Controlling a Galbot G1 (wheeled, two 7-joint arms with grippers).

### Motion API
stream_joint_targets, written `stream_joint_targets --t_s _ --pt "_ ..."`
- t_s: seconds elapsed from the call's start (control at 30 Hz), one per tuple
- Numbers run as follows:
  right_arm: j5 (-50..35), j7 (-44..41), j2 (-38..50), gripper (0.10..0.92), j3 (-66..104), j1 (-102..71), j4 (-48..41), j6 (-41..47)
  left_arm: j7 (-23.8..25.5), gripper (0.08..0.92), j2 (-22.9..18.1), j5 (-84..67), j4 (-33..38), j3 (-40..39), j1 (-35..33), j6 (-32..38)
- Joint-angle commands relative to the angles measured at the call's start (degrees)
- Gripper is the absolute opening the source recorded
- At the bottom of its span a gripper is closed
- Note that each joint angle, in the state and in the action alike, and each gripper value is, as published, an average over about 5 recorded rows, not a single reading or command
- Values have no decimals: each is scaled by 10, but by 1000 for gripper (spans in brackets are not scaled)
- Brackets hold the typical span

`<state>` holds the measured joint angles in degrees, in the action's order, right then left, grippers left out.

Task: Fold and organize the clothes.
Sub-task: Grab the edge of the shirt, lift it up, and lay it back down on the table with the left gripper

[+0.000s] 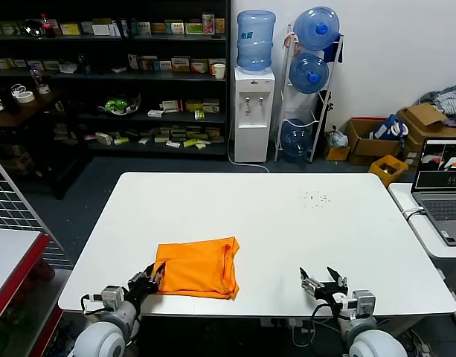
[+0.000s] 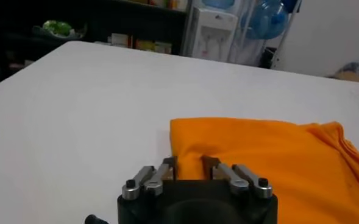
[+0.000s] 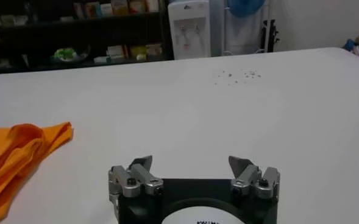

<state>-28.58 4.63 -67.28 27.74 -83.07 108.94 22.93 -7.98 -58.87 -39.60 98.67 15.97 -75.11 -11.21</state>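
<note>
Nearest the head camera, at the near edge of the white surface (image 1: 272, 216), sit the two grippers. The left gripper (image 1: 155, 278) is at the near left corner of the orange T-shirt (image 1: 198, 266), its fingers (image 2: 167, 169) partly open and closing with a fold of the orange cloth between the tips, but it is not yet gripping the shirt's edge. In the left wrist view the cloth starts right at that gripper's tips and spreads away from it and to one side, with a rounded bunched fold at its far corner.

The T-shirt lies folded into a rough rectangle, flat on the surface, directly ahead of the left gripper and well to the left of the right gripper (image 1: 323, 280). No lettering shows on the upward face.

The right gripper rests low over the near edge of the surface, its fingers (image 3: 141, 165) spread wide apart and holding nothing; bare surface lies between and ahead of them. In the right wrist view the shirt's layered edge (image 3: 21, 152) shows off to one side, clear of that gripper.

A patch of small dark specks (image 1: 315, 198) dots the surface far ahead of the right gripper.
</note>
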Motion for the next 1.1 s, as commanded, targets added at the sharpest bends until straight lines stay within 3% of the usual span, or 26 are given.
stream_joint_targets --t_s 0.03,0.27,0.5,0.6,0.77,1.1 --pt "0 0 -1 823 0 0 -1 0 -3 299 -7 -21 6 -1 2 -6" --pt "0 -1 -2 823 1 1 -4 -2 -42 123 -5 5 97 7 -14 -18" --pt "-1 -2 0 823 2 2 -6 -3 -112 115 21 28 240 37 -55 -75" --pt "-2 -2 2 823 0 3 -7 -3 -130 115 48 27 266 55 -62 -88" --pt "-6 -3 8 823 0 5 -3 -4 -133 115 116 19 239 101 -78 -89" --pt "-10 -6 15 823 11 -1 2 -9 -109 115 248 -18 67 190 -80 -36"
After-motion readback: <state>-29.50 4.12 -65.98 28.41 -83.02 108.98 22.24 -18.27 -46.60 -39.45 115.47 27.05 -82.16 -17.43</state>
